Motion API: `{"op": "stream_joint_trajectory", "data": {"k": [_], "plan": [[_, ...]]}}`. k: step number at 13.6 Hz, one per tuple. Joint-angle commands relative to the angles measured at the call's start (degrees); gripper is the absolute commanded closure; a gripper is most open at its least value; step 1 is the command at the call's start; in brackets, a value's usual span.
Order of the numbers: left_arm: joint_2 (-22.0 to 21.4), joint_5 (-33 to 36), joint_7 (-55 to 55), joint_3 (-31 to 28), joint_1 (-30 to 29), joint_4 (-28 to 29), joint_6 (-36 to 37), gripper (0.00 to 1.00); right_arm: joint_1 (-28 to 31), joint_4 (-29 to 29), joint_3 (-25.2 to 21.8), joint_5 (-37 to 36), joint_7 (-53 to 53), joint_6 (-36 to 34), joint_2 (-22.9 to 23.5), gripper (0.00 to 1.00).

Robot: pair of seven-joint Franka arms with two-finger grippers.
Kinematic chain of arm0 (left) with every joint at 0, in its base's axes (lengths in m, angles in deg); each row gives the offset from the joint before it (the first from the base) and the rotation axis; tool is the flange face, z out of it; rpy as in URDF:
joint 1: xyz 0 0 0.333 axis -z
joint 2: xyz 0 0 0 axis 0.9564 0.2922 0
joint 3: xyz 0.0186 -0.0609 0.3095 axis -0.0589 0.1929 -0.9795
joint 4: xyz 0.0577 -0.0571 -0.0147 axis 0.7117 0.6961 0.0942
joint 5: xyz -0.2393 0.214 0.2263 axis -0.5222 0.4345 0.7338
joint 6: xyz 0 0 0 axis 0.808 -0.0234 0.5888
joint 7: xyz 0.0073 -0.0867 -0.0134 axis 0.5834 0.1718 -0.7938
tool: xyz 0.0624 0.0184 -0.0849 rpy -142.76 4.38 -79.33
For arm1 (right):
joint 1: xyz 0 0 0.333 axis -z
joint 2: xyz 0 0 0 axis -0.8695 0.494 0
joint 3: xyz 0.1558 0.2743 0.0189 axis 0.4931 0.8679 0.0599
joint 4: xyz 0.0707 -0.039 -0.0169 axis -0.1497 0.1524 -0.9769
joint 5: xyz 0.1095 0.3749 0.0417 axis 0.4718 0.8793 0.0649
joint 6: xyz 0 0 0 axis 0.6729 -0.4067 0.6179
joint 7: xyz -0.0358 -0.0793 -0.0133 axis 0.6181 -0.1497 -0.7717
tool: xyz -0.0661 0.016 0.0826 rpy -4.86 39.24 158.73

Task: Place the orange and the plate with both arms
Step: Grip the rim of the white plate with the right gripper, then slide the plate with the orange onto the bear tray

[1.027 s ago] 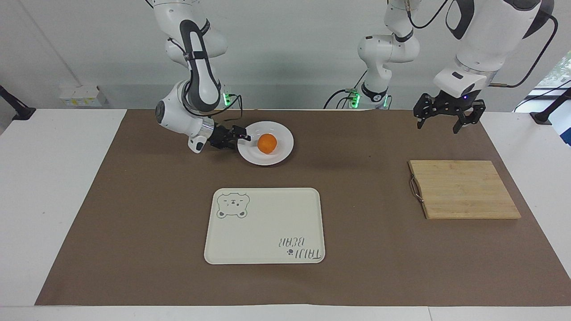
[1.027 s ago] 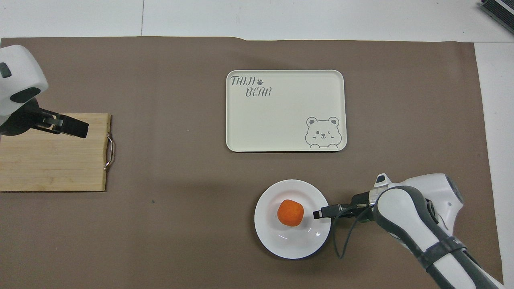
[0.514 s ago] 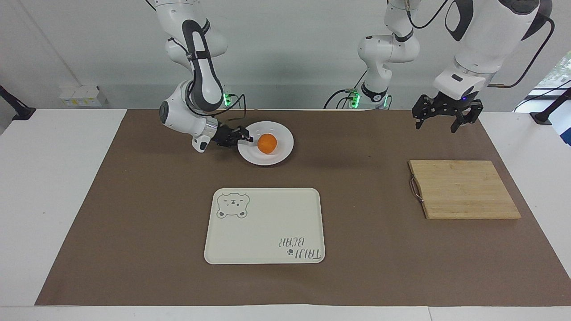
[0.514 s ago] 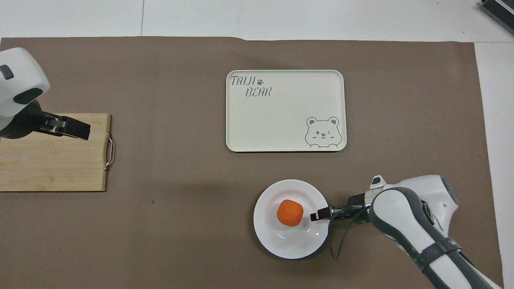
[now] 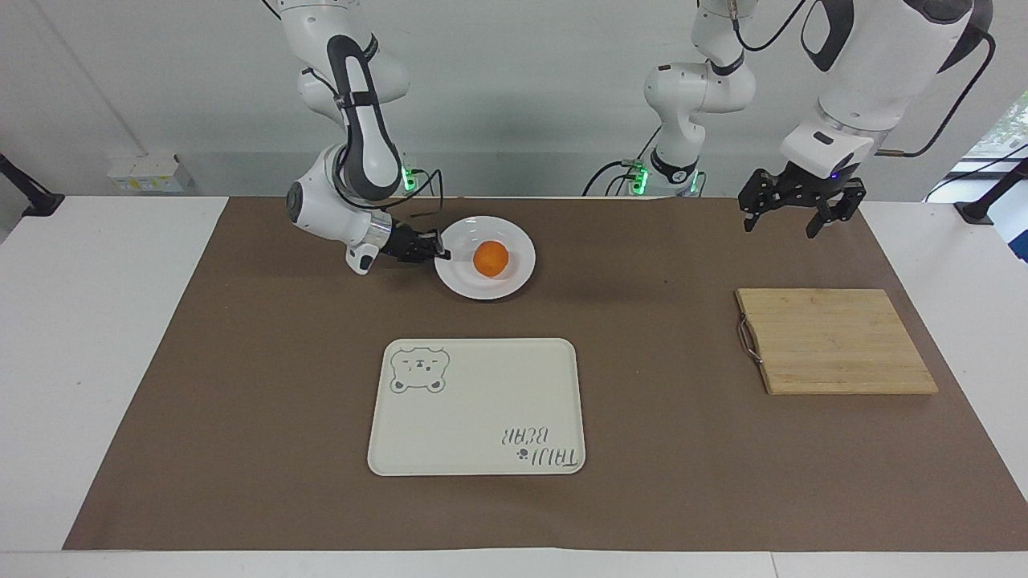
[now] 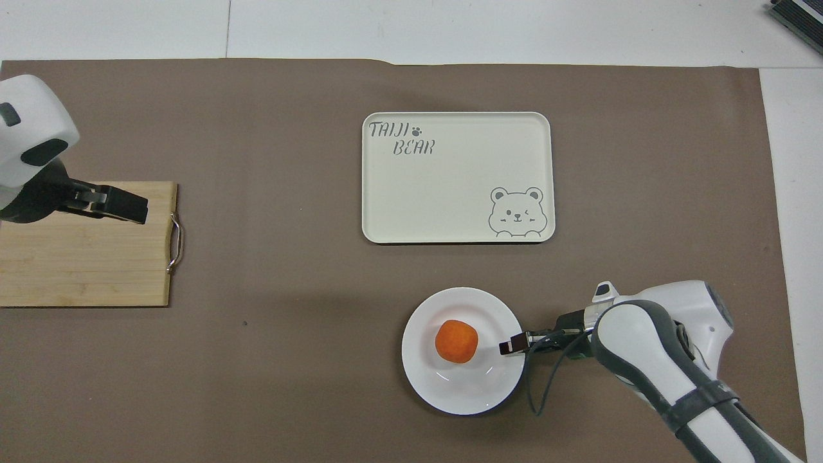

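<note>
White worktop [image 5: 96, 337] lying under a brown mat [image 5: 241, 401]. Right gripper [image 5: 440, 255] clamping together on the rim of the plate [image 5: 514, 281], close to the robots at the right arm's end. Left gripper [image 5: 791, 217] waiting with fingers apart, hanging over the wooden board [image 5: 835, 341]. Probably lifting next: keeping the plate level and moving slowly, so the fruit stays put. Glossy white shallow plate carrying the small round orange [image 5: 491, 258] near its middle; cream tray [image 5: 474, 405] sitting farther from the robots.
</note>
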Motion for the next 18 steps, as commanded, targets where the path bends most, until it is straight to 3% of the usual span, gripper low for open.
{"op": "stream_joint_trajectory", "data": {"k": [1, 7, 13, 18], "plan": [[-1.3, -0.7, -0.4, 0.6, -0.8, 1.4, 0.1, 0.0, 0.3, -1.9, 0.1, 1.4, -0.7, 0.9, 1.9, 1.0], [-1.4, -0.6, -0.4, 0.6, -1.3, 1.4, 0.0, 0.0, 1.1, -6.9, -0.1, 0.1, 0.7, -2.0, 1.4, 1.0], [-1.4, -0.6, -0.4, 0.6, -1.3, 1.4, 0.0, 0.0, 5.2, -15.2, -0.6, 0.3, 0.6, -10.3, 1.4, 1.0], [-1.4, -0.6, -0.4, 0.6, -1.3, 1.4, 0.0, 0.0, 6.4, -24.0, -0.6, 6.2, -0.2, -11.1, 6.4, 1.0]]}}
